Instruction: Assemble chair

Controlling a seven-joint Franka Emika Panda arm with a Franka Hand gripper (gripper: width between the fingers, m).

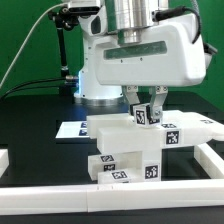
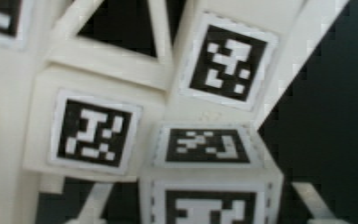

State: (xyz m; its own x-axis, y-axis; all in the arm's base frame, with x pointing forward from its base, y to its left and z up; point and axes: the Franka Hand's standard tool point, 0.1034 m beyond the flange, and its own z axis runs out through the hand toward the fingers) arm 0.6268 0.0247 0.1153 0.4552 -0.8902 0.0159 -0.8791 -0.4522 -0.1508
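Observation:
The chair parts are matte white blocks with black-and-white tags, stacked in a cluster (image 1: 128,152) at the front centre of the black table. A longer white part (image 1: 188,130) runs off toward the exterior view's right. My gripper (image 1: 147,110) hangs straight over the cluster, its fingers on either side of a small upright tagged block (image 1: 147,116). In the wrist view the gripper (image 2: 206,196) straddles that block (image 2: 208,208). The jaws are closed on the block, gripping it. Slotted white panels with tags (image 2: 226,60) fill the view beyond.
The marker board (image 1: 72,130) lies flat at the exterior view's left, behind the cluster. A low white rail (image 1: 120,190) borders the table at the front and at the right. The arm's base (image 1: 95,85) stands at the back.

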